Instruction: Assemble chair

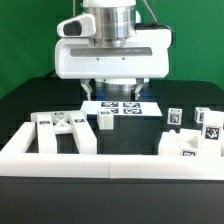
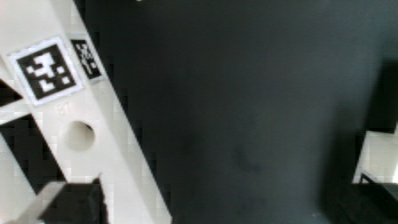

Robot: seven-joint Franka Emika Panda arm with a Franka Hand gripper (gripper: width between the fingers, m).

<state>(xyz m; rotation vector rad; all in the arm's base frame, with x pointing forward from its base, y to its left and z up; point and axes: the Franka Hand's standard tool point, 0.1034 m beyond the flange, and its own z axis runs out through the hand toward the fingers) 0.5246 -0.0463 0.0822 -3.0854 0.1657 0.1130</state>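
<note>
The chair lies in loose white tagged parts. In the exterior view a frame piece [image 1: 60,131] lies at the left, a short post [image 1: 105,120] stands before the marker board [image 1: 121,107], and blocky parts [image 1: 176,118] [image 1: 208,122] [image 1: 188,146] sit at the right. My gripper [image 1: 112,97] hangs above the bare black table, open and empty, touching no part. The wrist view shows a white tagged piece with a round hole [image 2: 75,135] on one side and the edge of another white piece [image 2: 377,160] on the other, with black table between.
A long white rail [image 1: 110,161] runs along the front of the workspace and turns up its left side. The black table [image 1: 30,100] spreads behind the parts. A green wall stands at the back.
</note>
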